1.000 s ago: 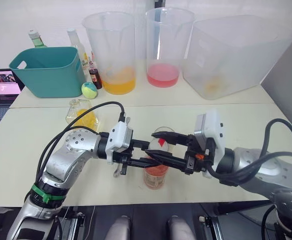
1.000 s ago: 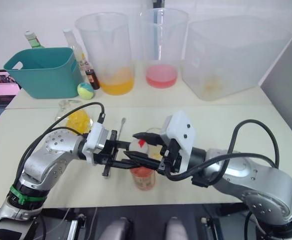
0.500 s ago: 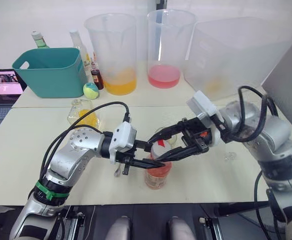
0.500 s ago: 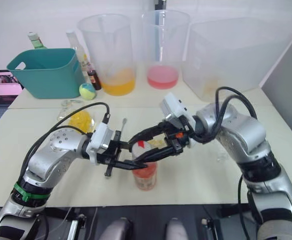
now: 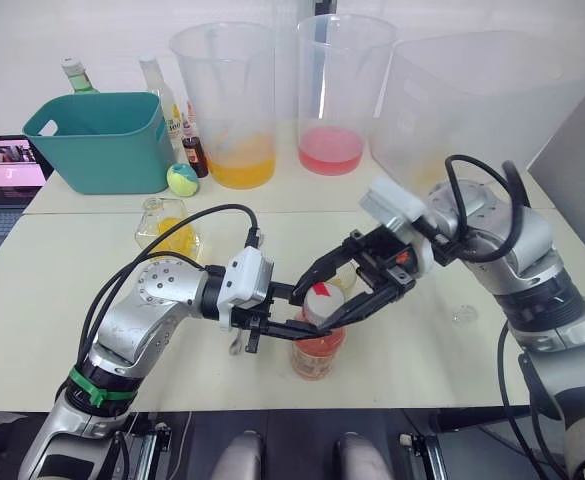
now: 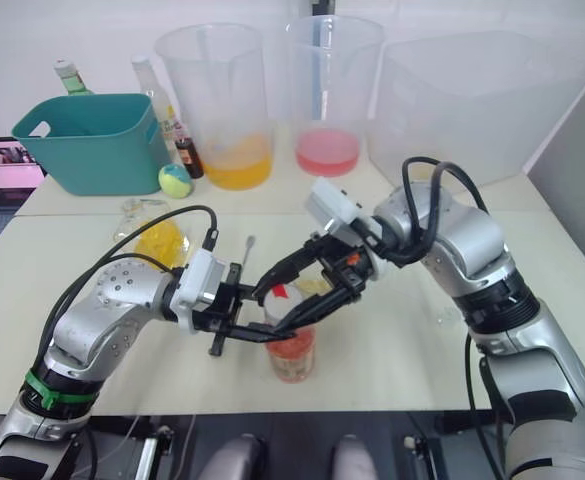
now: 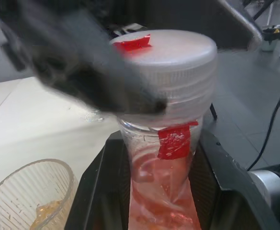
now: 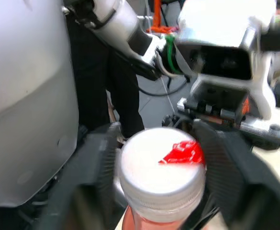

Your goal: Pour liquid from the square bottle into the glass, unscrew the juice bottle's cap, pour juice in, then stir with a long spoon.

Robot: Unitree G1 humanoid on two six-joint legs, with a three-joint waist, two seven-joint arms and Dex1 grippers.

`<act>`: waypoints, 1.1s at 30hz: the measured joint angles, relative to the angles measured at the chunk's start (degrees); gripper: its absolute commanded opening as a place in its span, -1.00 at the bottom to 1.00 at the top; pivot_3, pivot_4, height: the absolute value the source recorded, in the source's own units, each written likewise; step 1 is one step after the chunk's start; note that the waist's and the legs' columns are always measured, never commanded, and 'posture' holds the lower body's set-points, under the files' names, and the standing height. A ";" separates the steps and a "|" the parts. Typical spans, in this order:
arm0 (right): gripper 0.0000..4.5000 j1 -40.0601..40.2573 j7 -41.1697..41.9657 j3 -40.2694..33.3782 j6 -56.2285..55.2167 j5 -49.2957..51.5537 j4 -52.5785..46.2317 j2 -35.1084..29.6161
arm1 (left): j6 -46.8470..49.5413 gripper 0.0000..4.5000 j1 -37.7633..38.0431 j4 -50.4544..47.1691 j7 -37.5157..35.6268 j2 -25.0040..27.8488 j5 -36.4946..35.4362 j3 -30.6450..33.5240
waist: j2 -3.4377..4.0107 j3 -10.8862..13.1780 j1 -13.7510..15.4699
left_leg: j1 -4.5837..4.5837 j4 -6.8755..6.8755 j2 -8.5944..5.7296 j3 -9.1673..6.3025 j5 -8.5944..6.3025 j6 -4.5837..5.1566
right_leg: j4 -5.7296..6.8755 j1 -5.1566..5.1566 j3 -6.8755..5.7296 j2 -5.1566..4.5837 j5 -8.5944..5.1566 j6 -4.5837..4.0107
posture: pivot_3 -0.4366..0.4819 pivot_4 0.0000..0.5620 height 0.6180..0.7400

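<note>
My left tool [image 5: 307,325] is clamped on the juice bottle [image 5: 314,352], its two black fingers closed on either side of the body just under the neck, as the left wrist view shows. The bottle stands upright on the surface [image 5: 62,290], near the front edge and roughly central. Pink liquid fills most of it.

The juice bottle's cap [image 8: 160,165] is on the bottle: white, with a red mark on top. My right tool [image 5: 344,290] reaches in from the right and down over the cap. Its fingers [image 8: 99,163] are spread, one on each side of the cap. From the right wrist view they flank the cap closely, but I cannot tell whether they touch it.

The glass [image 7: 32,196] stands just behind the juice bottle, partly hidden by my right tool in the head views. It holds a little yellow-orange liquid at the bottom.

The square bottle [image 5: 167,228] stands further back on the left, well apart from the juice bottle, with yellow contents. The long spoon [image 6: 244,252] lies on the surface beside my left arm; only its small bowl end and part of the stem show.

Along the back: a teal basket [image 5: 102,140], two tall pitchers, one with orange liquid [image 5: 234,110] and one with pink [image 5: 330,100], and a big clear tub [image 5: 482,110].
</note>
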 measured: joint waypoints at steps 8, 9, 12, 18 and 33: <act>0.98 11.28 -21.79 -20.08 10.56 12.46 -21.17 -3.66 | 0.28 -0.47 1.26 -1.82 1.39 0.13 0.02 0.23 | -0.01 0.00 0.29 | -0.10 -0.01 -0.06 -0.04 0.01 -0.01 | -0.01 -0.03 -0.01 -0.08 0.00 0.00 | -0.05 -0.47 0.97; 0.98 14.04 -26.05 -21.10 12.03 13.37 -24.14 -3.78 | 0.32 -0.47 1.51 -1.94 1.57 0.22 0.01 0.40 | -0.01 0.00 0.27 | -0.10 0.00 -0.06 -0.04 0.01 -0.01 | 0.01 -0.03 -0.01 -0.07 0.00 0.00 | -0.05 -0.47 0.97; 0.98 21.52 -38.06 -24.24 15.53 15.46 -30.93 -3.87 | 0.27 -0.47 1.91 -2.14 1.97 0.23 -0.03 0.56 | -0.01 0.00 0.19 | -0.09 0.00 -0.07 -0.02 0.01 -0.01 | 0.00 -0.01 0.00 -0.07 0.00 0.00 | -0.05 -0.47 0.97; 0.98 28.32 -59.21 -25.18 17.94 16.75 -40.84 -0.12 | 0.24 -0.47 2.35 -2.28 2.27 0.29 -0.16 0.84 | -0.01 0.00 0.00 | -0.08 -0.01 -0.08 -0.01 0.01 0.00 | 0.01 -0.01 0.00 -0.07 0.00 0.01 | -0.05 -0.47 0.97; -0.28 27.82 -75.68 -24.72 17.98 27.94 -43.84 -2.14 | -0.07 -0.47 1.86 -0.94 1.64 0.30 -0.52 0.85 | -0.01 0.00 -0.12 | -0.03 -0.01 -0.05 -0.01 0.01 0.00 | -0.01 0.06 -0.01 -0.03 -0.01 0.01 | -0.05 -0.47 0.97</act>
